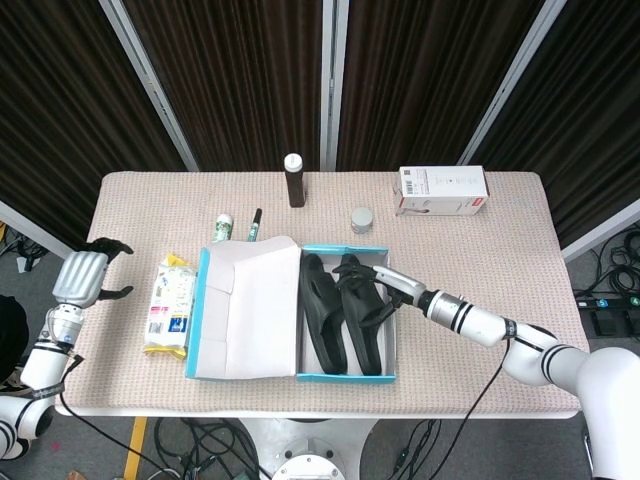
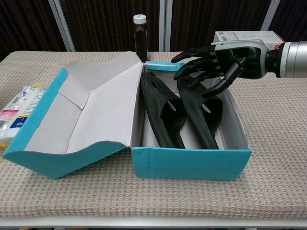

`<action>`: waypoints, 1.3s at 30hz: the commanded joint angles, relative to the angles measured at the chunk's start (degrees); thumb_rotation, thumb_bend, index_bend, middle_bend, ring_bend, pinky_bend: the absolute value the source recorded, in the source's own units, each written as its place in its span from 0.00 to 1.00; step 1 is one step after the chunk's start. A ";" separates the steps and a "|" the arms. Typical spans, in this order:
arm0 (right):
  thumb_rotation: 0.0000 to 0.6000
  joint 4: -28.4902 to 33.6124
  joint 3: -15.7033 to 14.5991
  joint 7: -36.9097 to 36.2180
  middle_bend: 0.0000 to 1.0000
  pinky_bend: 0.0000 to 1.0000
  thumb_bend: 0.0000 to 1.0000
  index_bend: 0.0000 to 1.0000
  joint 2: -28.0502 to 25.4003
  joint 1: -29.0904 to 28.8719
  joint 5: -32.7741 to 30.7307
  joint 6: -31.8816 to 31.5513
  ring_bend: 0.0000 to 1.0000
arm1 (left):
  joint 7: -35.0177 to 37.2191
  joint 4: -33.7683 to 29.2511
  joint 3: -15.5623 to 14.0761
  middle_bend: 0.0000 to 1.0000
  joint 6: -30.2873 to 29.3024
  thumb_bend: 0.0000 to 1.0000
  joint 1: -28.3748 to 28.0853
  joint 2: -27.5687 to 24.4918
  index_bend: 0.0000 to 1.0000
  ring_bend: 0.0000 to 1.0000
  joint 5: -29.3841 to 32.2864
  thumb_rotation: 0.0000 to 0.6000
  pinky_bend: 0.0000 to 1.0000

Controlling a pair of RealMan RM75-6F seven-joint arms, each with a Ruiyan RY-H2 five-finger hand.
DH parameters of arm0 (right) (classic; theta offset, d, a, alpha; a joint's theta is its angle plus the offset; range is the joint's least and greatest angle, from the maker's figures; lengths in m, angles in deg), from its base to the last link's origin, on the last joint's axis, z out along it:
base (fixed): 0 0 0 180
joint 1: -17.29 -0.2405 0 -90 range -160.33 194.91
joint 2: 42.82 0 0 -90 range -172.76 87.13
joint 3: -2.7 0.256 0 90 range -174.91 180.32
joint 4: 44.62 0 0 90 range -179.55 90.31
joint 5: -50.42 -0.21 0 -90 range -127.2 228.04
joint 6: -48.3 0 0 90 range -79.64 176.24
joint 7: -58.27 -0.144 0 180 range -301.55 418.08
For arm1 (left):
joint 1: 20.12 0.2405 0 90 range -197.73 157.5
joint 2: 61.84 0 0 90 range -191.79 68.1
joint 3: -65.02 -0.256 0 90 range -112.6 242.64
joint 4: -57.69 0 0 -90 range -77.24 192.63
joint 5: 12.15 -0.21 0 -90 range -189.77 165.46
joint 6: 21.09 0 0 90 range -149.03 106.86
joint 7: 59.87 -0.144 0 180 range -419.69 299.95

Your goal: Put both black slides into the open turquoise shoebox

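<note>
The open turquoise shoebox (image 1: 390, 345) (image 2: 192, 163) stands at the table's front middle, with its lid (image 1: 245, 310) (image 2: 91, 112) folded out to the left. Both black slides lie side by side inside: one (image 1: 322, 312) (image 2: 163, 112) on the left, the other (image 1: 362, 318) (image 2: 204, 120) on the right. My right hand (image 1: 375, 290) (image 2: 216, 60) reaches over the box's far right part, fingers spread, fingertips touching the far end of the right slide. It holds nothing. My left hand (image 1: 85, 275) hangs over the table's left edge, fingers apart and empty.
A dark bottle (image 1: 293, 180) (image 2: 140, 36) stands behind the box. A white carton (image 1: 443, 188) (image 2: 249, 36) lies at the back right, with a small grey can (image 1: 361, 219) nearby. A wipes pack (image 1: 170, 305) (image 2: 17, 108) lies left of the lid, a pen (image 1: 254, 224) and a small tube (image 1: 222, 229) behind it.
</note>
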 commanded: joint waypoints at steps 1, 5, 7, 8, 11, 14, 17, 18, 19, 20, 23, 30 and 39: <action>1.00 -0.30 0.02 -0.45 0.24 0.24 0.00 0.13 0.17 0.01 0.01 -0.16 0.09 | 0.00 0.02 0.00 0.31 0.02 0.13 0.02 0.00 0.35 0.22 0.03 1.00 0.32; 1.00 0.13 0.73 -0.66 0.24 0.24 0.00 0.13 -0.24 -0.15 0.38 -1.94 0.09 | 0.03 0.01 0.09 0.31 -0.03 0.13 -0.01 0.00 0.35 0.22 0.07 1.00 0.32; 1.00 0.92 1.25 -0.34 0.24 0.24 0.00 0.13 -0.81 -0.22 0.46 -3.00 0.09 | 0.06 0.02 0.11 0.31 -0.13 0.13 0.00 0.01 0.35 0.22 0.03 1.00 0.32; 1.00 1.39 1.47 -0.21 0.24 0.24 0.00 0.13 -1.13 -0.22 0.48 -3.47 0.09 | 0.08 0.02 0.10 0.31 -0.17 0.13 0.00 0.01 0.35 0.22 0.01 1.00 0.32; 1.00 3.17 1.83 -0.20 0.24 0.24 0.00 0.13 -2.39 -0.28 0.67 -4.63 0.09 | 0.15 0.05 0.14 0.31 -0.16 0.13 -0.05 -0.02 0.35 0.22 0.00 1.00 0.32; 1.00 4.78 1.40 -0.36 0.24 0.24 0.00 0.13 -3.36 -0.41 1.13 -4.62 0.09 | 0.20 0.11 0.22 0.31 -0.02 0.13 -0.14 0.02 0.35 0.22 0.07 1.00 0.32; 1.00 5.68 0.42 -0.69 0.24 0.25 0.00 0.13 -3.76 -0.73 1.86 -3.75 0.09 | 0.19 0.17 0.21 0.31 0.07 0.13 -0.22 0.11 0.35 0.22 0.04 1.00 0.32; 1.00 5.76 0.17 -0.83 0.24 0.25 0.00 0.13 -3.76 -0.82 1.98 -3.41 0.09 | 0.16 0.18 0.18 0.31 0.11 0.13 -0.24 0.14 0.35 0.22 0.02 1.00 0.32; 1.00 5.75 -0.05 -0.94 0.24 0.26 0.00 0.13 -3.66 -0.89 2.04 -3.06 0.09 | 0.14 0.17 0.15 0.31 0.12 0.13 -0.25 0.15 0.35 0.22 0.00 1.00 0.32; 1.00 5.62 -0.31 -1.12 0.24 0.26 0.00 0.13 -3.45 -0.97 2.05 -2.53 0.09 | 0.12 0.17 0.13 0.31 0.12 0.13 -0.26 0.17 0.35 0.22 -0.03 1.00 0.32; 1.00 4.94 -0.78 -1.59 0.23 0.27 0.00 0.13 -2.70 -1.17 1.90 -1.25 0.09 | 0.04 0.13 0.12 0.31 0.09 0.13 -0.25 0.17 0.35 0.22 -0.05 1.00 0.32; 1.00 3.47 -0.73 -2.75 0.23 0.28 0.00 0.13 -1.48 -1.69 1.63 -0.50 0.09 | 0.03 0.09 0.22 0.31 0.22 0.13 -0.34 0.07 0.35 0.22 0.07 1.00 0.32; 1.00 3.32 2.34 -1.76 0.24 0.28 0.00 0.13 -0.27 -2.31 0.77 -3.03 0.09 | 0.27 -0.05 0.15 0.31 -0.20 0.13 0.01 -0.12 0.35 0.22 0.04 1.00 0.32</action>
